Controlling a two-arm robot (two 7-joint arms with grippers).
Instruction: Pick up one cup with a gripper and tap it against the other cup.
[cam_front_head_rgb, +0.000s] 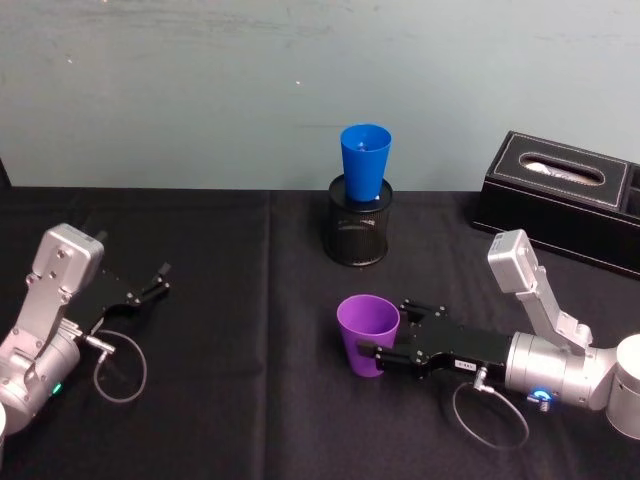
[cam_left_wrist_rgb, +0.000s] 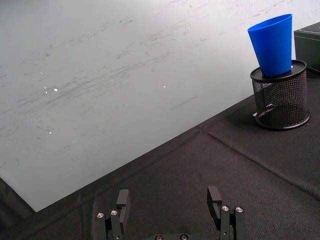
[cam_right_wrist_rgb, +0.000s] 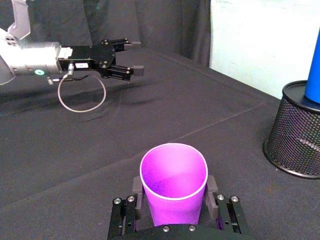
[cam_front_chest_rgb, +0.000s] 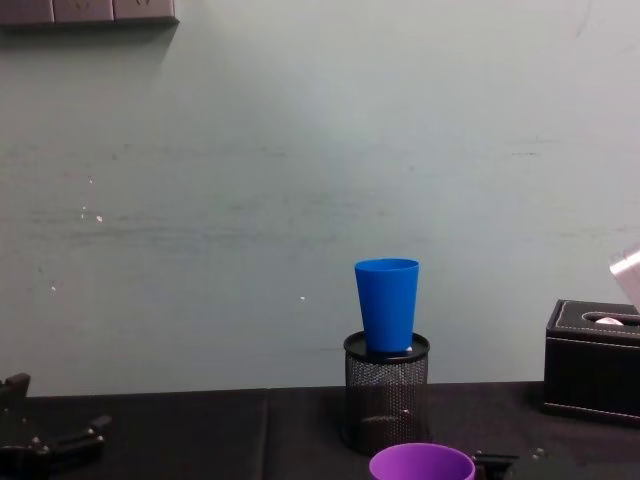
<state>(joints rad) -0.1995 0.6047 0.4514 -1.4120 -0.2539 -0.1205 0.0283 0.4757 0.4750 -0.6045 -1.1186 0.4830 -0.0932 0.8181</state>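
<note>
The purple cup (cam_front_head_rgb: 367, 330) stands upright in the middle of the black cloth, and my right gripper (cam_front_head_rgb: 372, 352) is shut on its lower half from the right. In the right wrist view the fingers (cam_right_wrist_rgb: 136, 192) press both sides of the purple cup (cam_right_wrist_rgb: 172, 175). I cannot tell whether its base touches the cloth. The blue cup (cam_front_head_rgb: 364, 162) sits upright on a black mesh pen holder (cam_front_head_rgb: 359, 232) farther back, apart from the purple one; it also shows as the blue cup (cam_front_chest_rgb: 387, 303). My left gripper (cam_front_head_rgb: 158, 279) hovers open and empty at the far left.
A black tissue box (cam_front_head_rgb: 565, 195) stands at the back right against the wall. The black cloth (cam_front_head_rgb: 250, 400) is bare between the two arms. A cable loop (cam_front_head_rgb: 120, 365) hangs under the left wrist, and another (cam_front_head_rgb: 490, 415) under the right.
</note>
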